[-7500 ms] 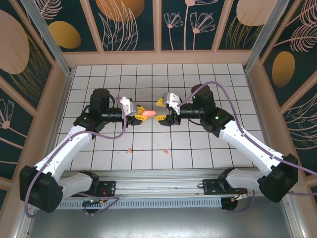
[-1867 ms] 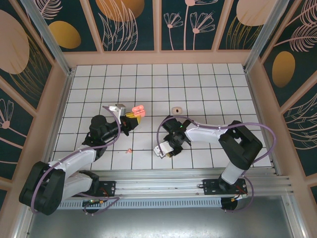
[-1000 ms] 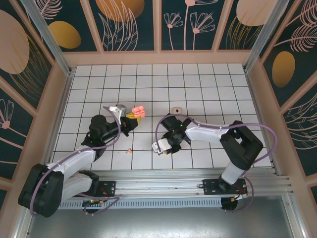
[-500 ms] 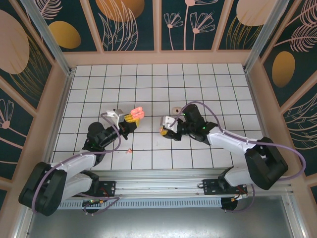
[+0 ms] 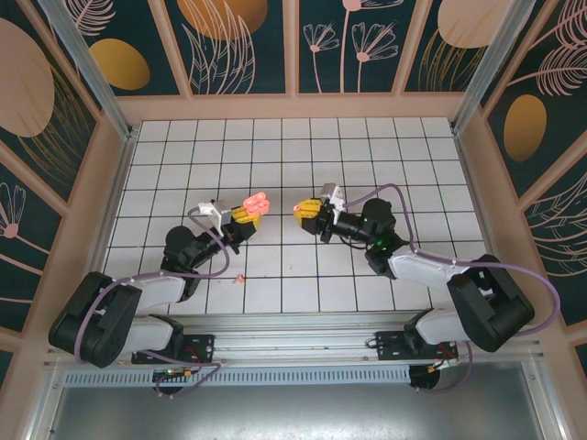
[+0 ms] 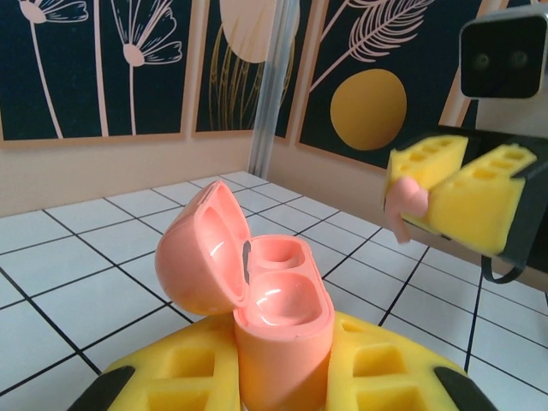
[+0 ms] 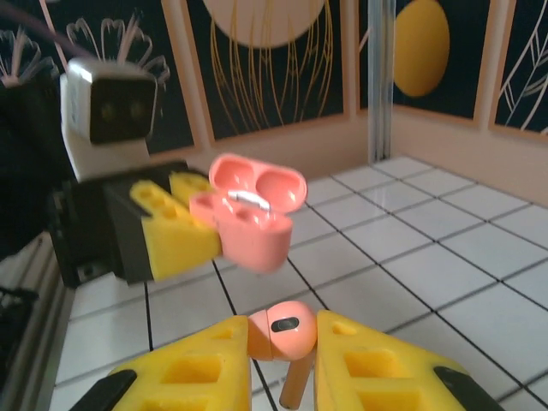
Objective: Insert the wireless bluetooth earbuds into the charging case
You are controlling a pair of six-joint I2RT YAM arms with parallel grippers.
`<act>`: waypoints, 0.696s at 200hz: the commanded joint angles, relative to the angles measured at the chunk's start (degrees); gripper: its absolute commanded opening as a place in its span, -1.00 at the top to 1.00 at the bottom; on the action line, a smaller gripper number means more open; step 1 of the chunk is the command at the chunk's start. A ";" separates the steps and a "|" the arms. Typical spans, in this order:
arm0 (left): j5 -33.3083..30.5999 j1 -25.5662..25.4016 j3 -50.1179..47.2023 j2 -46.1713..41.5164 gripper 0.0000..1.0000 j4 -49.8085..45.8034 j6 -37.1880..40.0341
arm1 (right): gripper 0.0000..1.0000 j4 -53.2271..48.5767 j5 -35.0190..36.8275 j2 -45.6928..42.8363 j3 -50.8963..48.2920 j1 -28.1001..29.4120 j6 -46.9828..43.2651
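Pinched the open case (image 6: 278, 342) in the left gripper (image 5: 244, 212) and an earbud (image 7: 283, 330) in the right gripper (image 5: 309, 214), facing each other, apart.

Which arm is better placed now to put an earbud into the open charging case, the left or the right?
Right. The right gripper is shut on an earbud and points at the charging case, which the left gripper holds with its lid open and both wells empty.

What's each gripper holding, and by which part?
Left gripper: open charging case, clamped by its lower body. Right gripper: earbud, pinched by its head, stem pointing down.
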 commanded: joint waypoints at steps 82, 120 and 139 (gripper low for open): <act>1.32 -3.28 5.52 2.55 0.73 3.82 2.16 | 0.57 20.07 -0.29 11.80 10.54 1.97 13.01; 1.12 -3.25 6.25 2.24 0.73 4.00 2.17 | 0.57 20.51 -0.29 14.34 12.64 2.85 13.10; 1.05 -3.37 6.65 2.29 0.73 3.99 1.93 | 0.57 20.56 -0.20 15.03 13.09 3.23 13.10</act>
